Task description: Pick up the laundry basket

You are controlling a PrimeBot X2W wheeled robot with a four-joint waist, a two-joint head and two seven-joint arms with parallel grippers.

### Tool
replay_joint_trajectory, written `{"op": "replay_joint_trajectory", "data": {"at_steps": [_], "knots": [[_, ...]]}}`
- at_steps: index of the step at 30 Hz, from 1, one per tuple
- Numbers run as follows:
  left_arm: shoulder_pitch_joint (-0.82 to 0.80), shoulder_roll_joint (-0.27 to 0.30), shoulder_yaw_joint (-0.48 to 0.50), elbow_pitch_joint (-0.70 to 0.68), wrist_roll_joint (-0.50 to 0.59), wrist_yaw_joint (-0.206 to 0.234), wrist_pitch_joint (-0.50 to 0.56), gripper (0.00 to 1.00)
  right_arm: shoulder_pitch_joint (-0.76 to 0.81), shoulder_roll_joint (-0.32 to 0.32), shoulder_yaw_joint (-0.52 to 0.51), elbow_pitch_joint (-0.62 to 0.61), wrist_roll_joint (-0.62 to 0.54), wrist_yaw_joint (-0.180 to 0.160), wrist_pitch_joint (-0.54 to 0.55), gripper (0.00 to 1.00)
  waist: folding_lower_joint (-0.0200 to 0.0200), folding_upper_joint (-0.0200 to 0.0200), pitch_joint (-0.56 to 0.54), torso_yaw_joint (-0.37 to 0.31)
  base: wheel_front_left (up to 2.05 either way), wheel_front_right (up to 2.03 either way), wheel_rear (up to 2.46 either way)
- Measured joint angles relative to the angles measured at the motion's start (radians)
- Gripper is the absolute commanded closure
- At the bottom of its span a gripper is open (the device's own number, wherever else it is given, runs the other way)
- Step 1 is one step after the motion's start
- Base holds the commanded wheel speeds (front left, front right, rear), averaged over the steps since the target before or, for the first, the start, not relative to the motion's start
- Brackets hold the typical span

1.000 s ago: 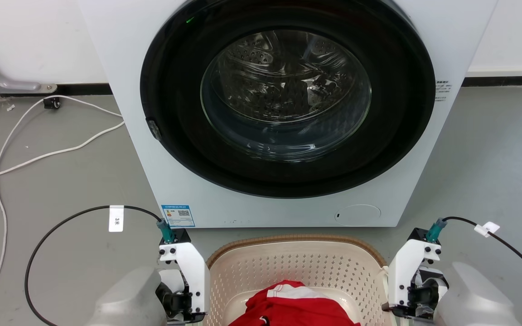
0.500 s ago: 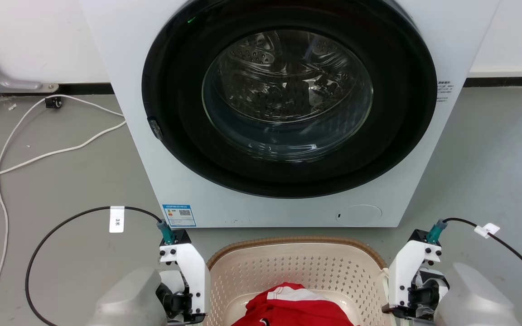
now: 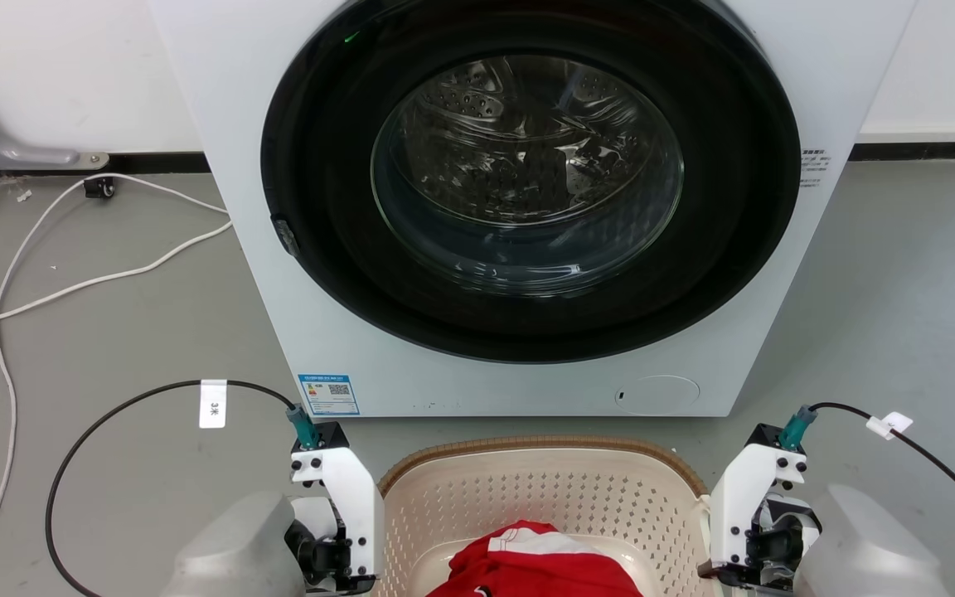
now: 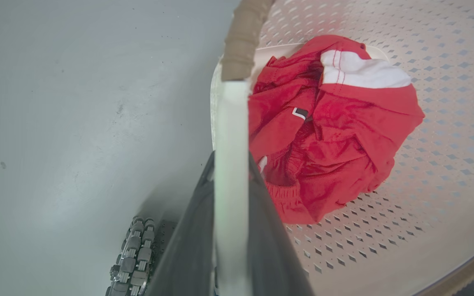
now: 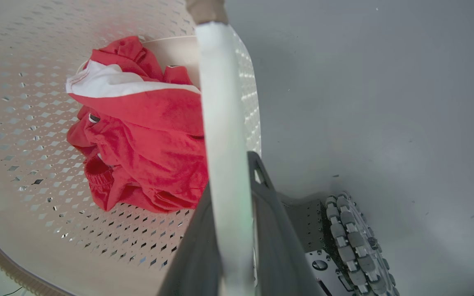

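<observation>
1. The left hand (image 4: 231, 161) is clamped on a white loop handle (image 4: 231, 119) of the laundry basket (image 3: 544, 489), with a dark finger on either side of the strap.
2. The right hand (image 5: 229, 174) grips the opposite handle (image 5: 220, 94) the same way.
3. The basket is between the two hands, just in front of the washing machine (image 3: 527, 191).
4. Inside it, a crumpled red garment (image 4: 335, 135) with a white panel lies on the perforated bottom.
5. Grey floor (image 3: 113, 332) lies around it.
</observation>
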Motion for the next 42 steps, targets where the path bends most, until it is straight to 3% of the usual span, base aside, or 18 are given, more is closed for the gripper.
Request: {"op": "replay_joint_trajectory", "data": {"at_steps": [42], "knots": [[-0.001,0.009,-0.017,-0.004,-0.017,0.0,-0.012,1.0,0.001,0.0,0.028,0.0,0.031,0.0,-0.01,1.0,0.0,0.0,0.005,-0.002,0.0,0.0,0.0]]}}
